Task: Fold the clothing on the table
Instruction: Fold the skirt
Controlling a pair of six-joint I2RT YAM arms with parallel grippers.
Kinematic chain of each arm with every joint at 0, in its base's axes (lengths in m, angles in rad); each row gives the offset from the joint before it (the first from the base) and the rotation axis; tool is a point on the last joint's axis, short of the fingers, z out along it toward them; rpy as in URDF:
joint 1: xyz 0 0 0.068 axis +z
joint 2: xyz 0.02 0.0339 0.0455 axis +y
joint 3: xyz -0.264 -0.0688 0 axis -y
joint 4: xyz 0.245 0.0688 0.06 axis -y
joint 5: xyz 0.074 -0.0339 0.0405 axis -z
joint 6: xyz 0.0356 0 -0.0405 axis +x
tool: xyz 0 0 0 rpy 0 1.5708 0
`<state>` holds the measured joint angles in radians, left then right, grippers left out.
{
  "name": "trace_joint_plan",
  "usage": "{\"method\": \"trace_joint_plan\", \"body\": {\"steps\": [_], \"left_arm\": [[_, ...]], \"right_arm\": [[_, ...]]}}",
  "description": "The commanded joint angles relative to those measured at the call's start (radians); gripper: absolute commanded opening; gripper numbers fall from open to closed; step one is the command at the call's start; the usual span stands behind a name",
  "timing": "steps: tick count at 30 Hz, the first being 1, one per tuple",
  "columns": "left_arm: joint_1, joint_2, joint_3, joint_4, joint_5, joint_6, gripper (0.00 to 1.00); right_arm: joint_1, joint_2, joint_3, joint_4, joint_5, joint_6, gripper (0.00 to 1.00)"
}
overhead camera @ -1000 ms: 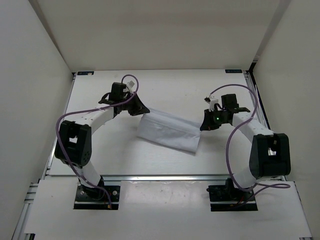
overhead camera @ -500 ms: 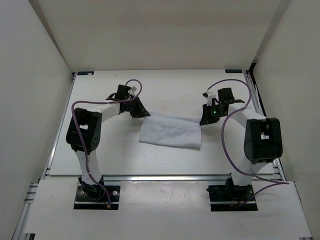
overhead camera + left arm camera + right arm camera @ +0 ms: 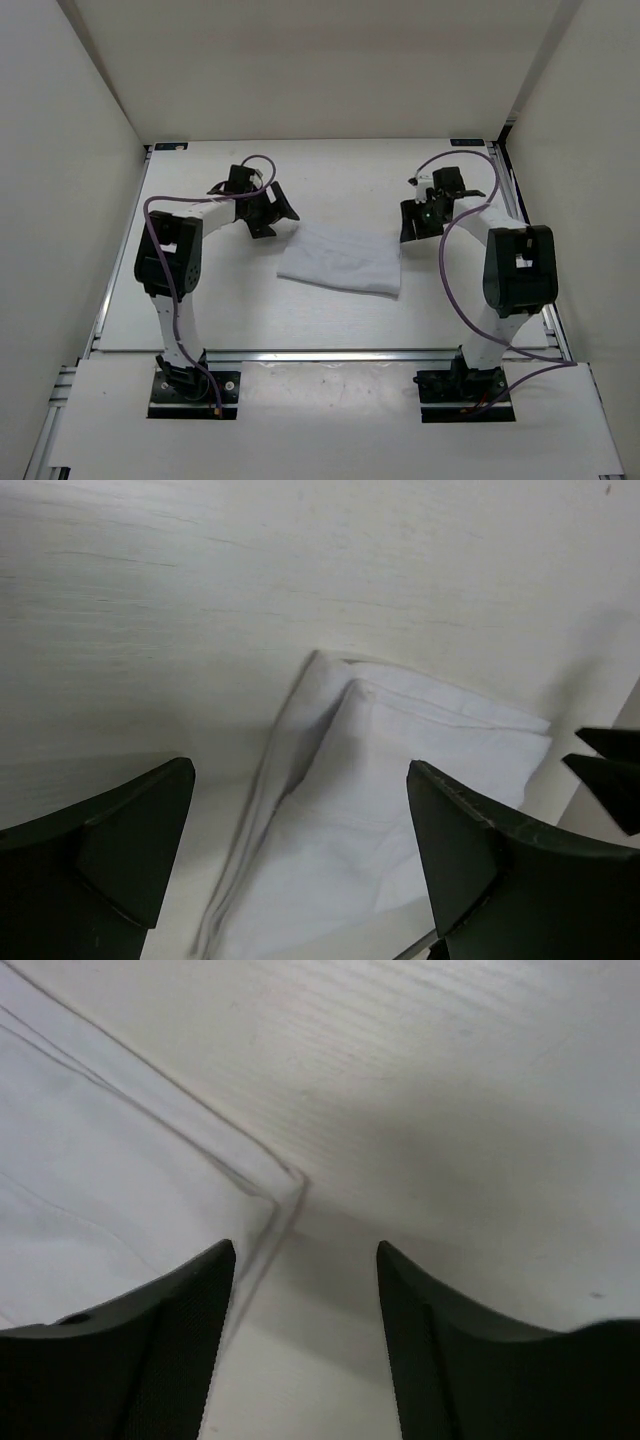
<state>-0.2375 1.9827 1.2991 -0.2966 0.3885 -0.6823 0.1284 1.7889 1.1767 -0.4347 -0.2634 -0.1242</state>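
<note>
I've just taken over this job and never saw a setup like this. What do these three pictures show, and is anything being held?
Two robot arms are bolted at the near edge of a table. The wide picture looks down from above and behind them. The other two come from a small camera on each wrist, so the dark shapes at the bottom are that arm's own fingers. A white piece of clothing lies flat between the arms. The left gripper and right gripper are near its far corners, both open. Nothing is held.
</note>
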Motion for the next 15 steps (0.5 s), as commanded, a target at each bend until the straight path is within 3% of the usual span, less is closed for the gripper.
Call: {"method": "trace_joint_plan", "body": {"steps": [1,3,5,7,9,10,12,13,14,15], "left_arm": [[0.02,-0.139,-0.021,0.017,-0.071,0.011,0.99],[0.011,-0.209,-0.049,0.112,-0.021,-0.003,0.99],[-0.023,-0.244,-0.069,0.157,0.057,-0.017,0.98],[-0.068,-0.245,-0.051,0.168,0.117,-0.008,0.98],[-0.101,-0.22,-0.037,0.128,0.176,0.003,0.98],[-0.115,-0.207,-0.041,0.131,0.225,-0.002,0.89],[-0.129,-0.142,-0.057,0.134,0.327,-0.019,0.5],[-0.132,-0.11,-0.07,0.123,0.346,-0.028,0.42],[-0.14,-0.104,-0.081,0.116,0.377,-0.014,0.27],[-0.141,-0.078,-0.086,0.081,0.374,-0.004,0.2]], "right_arm": [[-0.047,-0.037,0.075,0.03,-0.023,0.037,0.29],[-0.091,-0.034,0.11,0.002,-0.247,0.015,0.0],[-0.102,-0.005,0.141,-0.054,-0.531,-0.005,0.01],[-0.104,0.02,0.144,-0.096,-0.667,-0.043,0.0],[-0.06,0.035,0.133,-0.136,-0.698,-0.103,0.0],[-0.05,0.035,0.126,-0.136,-0.67,-0.129,0.01],[-0.014,0.044,0.123,-0.15,-0.648,-0.152,0.01],[-0.013,0.065,0.13,-0.156,-0.654,-0.172,0.0],[-0.012,0.091,0.153,-0.182,-0.68,-0.198,0.0],[-0.009,0.107,0.162,-0.203,-0.695,-0.209,0.0]]}}
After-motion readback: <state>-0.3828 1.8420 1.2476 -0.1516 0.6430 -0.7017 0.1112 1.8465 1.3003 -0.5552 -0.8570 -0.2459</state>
